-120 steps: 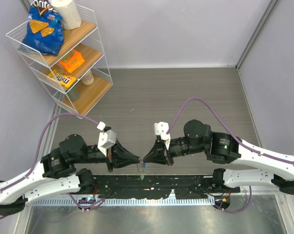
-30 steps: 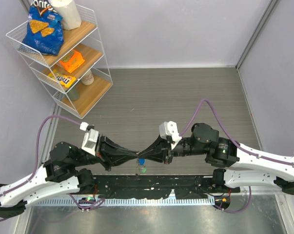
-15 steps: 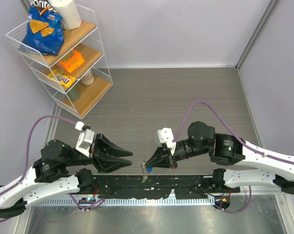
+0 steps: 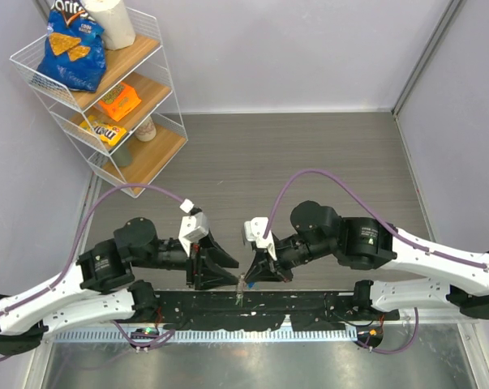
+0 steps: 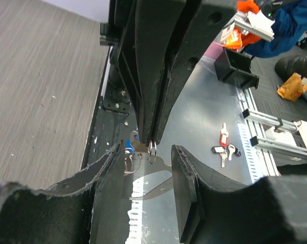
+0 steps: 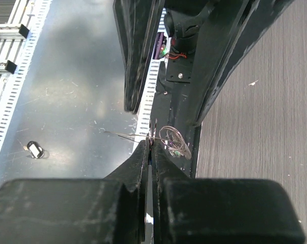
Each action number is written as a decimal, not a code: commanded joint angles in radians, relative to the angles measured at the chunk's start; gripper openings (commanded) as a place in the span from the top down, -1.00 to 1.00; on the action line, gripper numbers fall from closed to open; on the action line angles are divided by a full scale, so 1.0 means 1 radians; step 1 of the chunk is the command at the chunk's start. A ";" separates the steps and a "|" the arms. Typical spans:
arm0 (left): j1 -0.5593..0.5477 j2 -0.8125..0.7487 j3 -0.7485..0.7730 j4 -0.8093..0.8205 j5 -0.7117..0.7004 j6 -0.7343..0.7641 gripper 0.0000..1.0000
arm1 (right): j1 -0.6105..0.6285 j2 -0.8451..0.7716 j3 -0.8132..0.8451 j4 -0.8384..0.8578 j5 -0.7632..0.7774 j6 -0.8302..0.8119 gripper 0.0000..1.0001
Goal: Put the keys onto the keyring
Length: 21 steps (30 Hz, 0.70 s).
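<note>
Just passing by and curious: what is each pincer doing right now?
Left pincer: open, holding nothing.
Right pincer: closed, pinching the keyring.

Right tool [image 6: 150,145], bottom centre: fingers pressed together, nipping the thin silver metal of the keyring [image 6: 172,138]. The wire loops lie just right of the tip, and one strand runs left. Left tool [image 6: 165,116], upper frame: two black fingers spread apart, the loops below their gap. Grey wood-grain tabletop [image 6: 255,152] at right. Metal sheet [image 6: 72,91] at left, with a small white-and-black tag [image 6: 36,149] at lower left.
</note>
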<state>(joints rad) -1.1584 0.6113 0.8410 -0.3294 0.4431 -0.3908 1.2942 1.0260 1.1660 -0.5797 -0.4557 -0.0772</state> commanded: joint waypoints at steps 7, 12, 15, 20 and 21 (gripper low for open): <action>0.000 0.050 0.058 -0.056 0.055 -0.002 0.08 | 0.008 0.046 0.092 -0.012 0.061 0.016 0.89; 0.000 0.054 0.069 -0.080 0.055 0.009 0.17 | 0.008 0.057 0.104 -0.009 0.063 0.017 0.90; -0.001 0.064 0.075 -0.095 0.055 0.015 0.26 | 0.008 0.063 0.112 -0.011 0.057 0.017 0.89; -0.001 0.080 0.086 -0.118 0.059 0.026 0.35 | 0.010 0.069 0.121 -0.012 0.048 0.016 0.89; -0.001 0.082 0.086 -0.122 0.059 0.029 0.40 | 0.010 0.069 0.123 -0.012 0.048 0.017 0.90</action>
<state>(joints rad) -1.1584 0.6842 0.8810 -0.4370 0.4763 -0.3832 1.2953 1.0966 1.2308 -0.6239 -0.3988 -0.0723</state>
